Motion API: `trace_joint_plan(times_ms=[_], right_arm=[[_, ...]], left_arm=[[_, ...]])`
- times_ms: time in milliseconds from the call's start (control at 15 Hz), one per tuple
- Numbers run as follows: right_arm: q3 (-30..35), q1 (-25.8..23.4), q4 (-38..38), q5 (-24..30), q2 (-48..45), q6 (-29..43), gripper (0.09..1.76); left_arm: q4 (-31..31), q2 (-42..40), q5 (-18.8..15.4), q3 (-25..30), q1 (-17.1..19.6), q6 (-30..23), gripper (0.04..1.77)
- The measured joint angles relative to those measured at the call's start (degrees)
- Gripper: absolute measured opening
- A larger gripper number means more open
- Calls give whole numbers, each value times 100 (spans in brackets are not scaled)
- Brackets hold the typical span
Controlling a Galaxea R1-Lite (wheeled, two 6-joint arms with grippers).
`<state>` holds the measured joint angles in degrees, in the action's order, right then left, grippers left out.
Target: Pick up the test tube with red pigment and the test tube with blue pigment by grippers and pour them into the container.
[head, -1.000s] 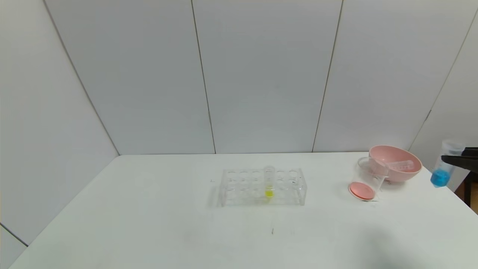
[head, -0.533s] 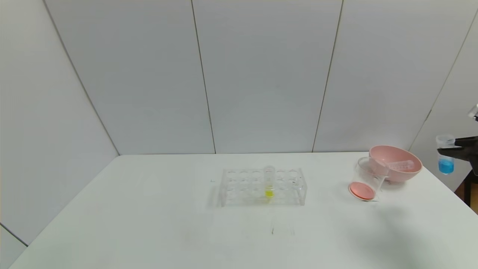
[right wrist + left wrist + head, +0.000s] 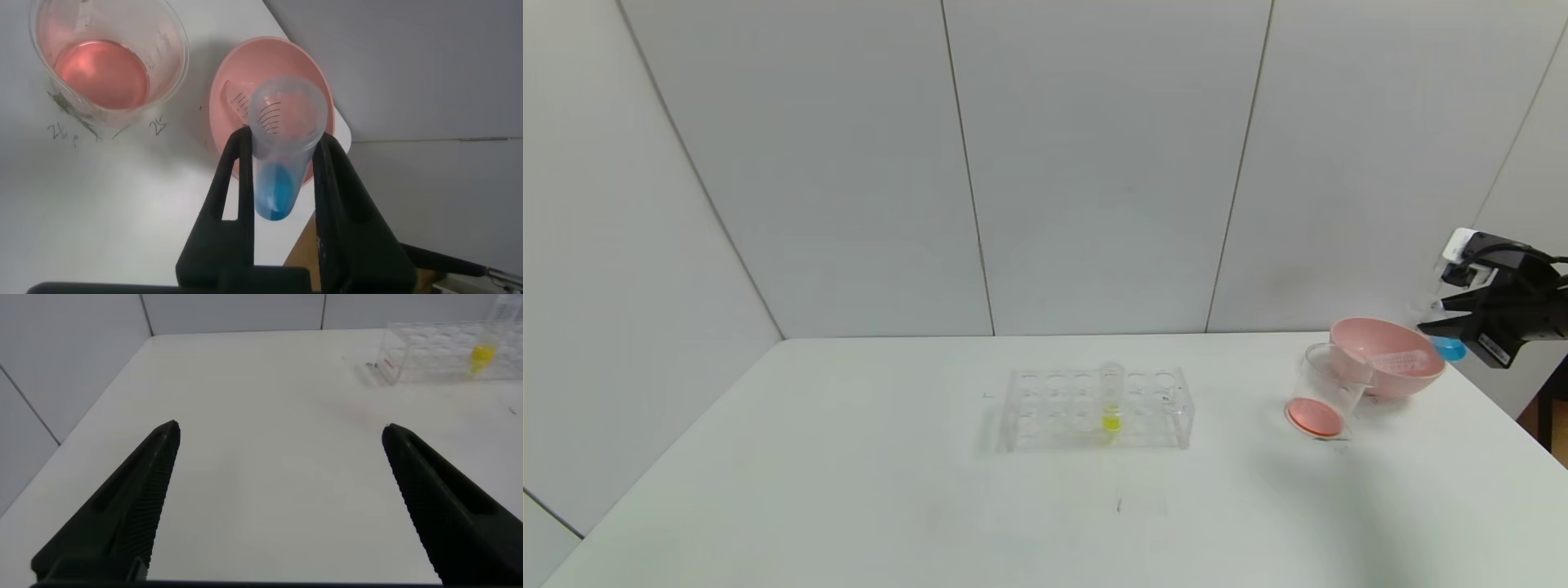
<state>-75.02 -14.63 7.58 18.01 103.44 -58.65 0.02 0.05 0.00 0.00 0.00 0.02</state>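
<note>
2 jaws of my right gripper (image 3: 282, 175) clamp the blue tube (image 3: 282, 147) at head view's far right, above the bowl (image 3: 1388, 357), near the beaker (image 3: 1327, 392). Light, slick, probably fragile: grip below the rim. Left gripper (image 3: 278, 498) parked, jaws apart.

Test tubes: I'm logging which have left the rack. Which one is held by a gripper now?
The test tube with blue pigment, clamped in the right gripper above the pink bowl. The yellow-liquid tube stands in the rack.
</note>
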Motion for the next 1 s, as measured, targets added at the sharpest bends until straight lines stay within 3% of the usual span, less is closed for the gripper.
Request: trace_joint_plan(times_ms=[467,1000], right_arm=[[-640,210,177,-57,380,-1369,49],[-408,386,-208,-2,414,-1958,49]], left_arm=[[2,0,0,0,0,-2,176],[2,0,0,0,0,0,176]])
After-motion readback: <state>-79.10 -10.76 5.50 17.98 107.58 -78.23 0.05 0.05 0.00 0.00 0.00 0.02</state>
